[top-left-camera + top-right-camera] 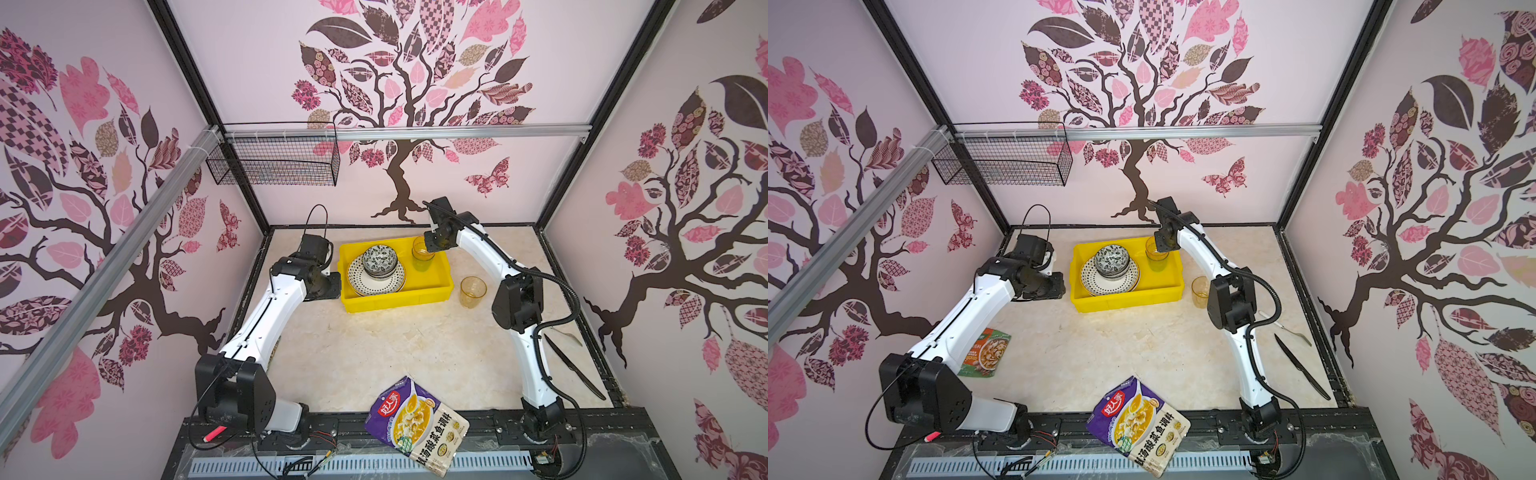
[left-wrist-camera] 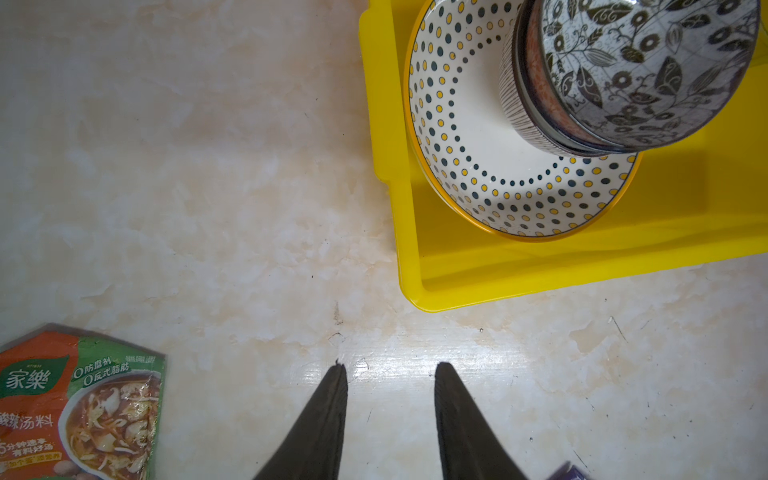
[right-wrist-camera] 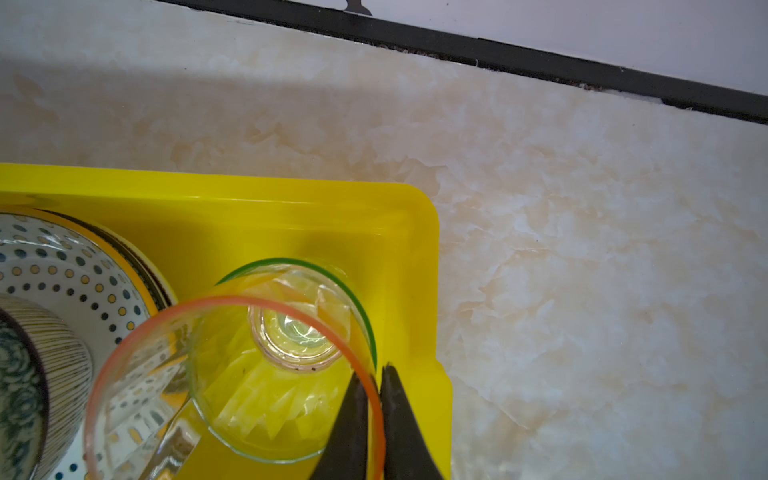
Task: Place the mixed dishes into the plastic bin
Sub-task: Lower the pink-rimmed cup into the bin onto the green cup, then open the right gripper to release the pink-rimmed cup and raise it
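Note:
The yellow plastic bin [image 1: 395, 301] [image 1: 1129, 301] holds a dotted, yellow-rimmed plate [image 1: 365, 286] [image 2: 478, 166] on other plates. A stack of patterned bowls [image 1: 380, 257] [image 2: 644, 70] sits on top of it. In the bin's far right corner a green tumbler [image 1: 423, 265] [image 3: 357, 303] stands upright with a pink tumbler [image 3: 137, 399] [image 1: 1156, 250] nested in it. My right gripper [image 3: 372, 370] [image 1: 428, 245] is shut on the pink tumbler's rim. An amber tumbler [image 1: 473, 292] [image 1: 1200, 291] stands on the table right of the bin. My left gripper [image 2: 390, 365] hangs open and empty over the table, left of the bin.
A purple food pouch [image 1: 417, 424] lies at the front edge. A green-orange seasoning packet [image 1: 986, 353] [image 2: 79, 411] lies under the left arm. A black knife [image 1: 573, 365] and a fork [image 1: 1287, 328] lie along the right wall. A black wire basket [image 1: 274, 160] hangs at the back left.

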`<state>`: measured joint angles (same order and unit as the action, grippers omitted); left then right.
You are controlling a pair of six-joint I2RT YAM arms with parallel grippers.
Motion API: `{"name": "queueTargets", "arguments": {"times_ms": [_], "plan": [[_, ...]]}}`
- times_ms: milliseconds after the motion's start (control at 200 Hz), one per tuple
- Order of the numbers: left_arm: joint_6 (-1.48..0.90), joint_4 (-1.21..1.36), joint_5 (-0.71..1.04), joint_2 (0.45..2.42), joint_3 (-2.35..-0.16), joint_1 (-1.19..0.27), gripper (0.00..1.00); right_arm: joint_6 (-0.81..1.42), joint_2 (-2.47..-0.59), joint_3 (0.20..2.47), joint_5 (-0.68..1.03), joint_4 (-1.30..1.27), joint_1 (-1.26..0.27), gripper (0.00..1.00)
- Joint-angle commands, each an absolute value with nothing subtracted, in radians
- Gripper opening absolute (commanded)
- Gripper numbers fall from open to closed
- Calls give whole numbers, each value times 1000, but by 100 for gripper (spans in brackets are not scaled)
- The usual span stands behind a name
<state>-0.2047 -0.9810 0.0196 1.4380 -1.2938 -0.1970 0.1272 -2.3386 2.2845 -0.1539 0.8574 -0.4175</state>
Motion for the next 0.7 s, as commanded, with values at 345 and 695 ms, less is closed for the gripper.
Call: {"name": "queueTargets", "arguments": {"times_ms": [345, 695], "plan": [[-193, -977, 17, 1425, -1275, -199, 39, 132, -2326, 2315, -122, 867, -423, 23], [-195, -979, 18, 1403, -1273, -198, 39, 130, -2262, 2307, -92, 865, -423, 28]]}}
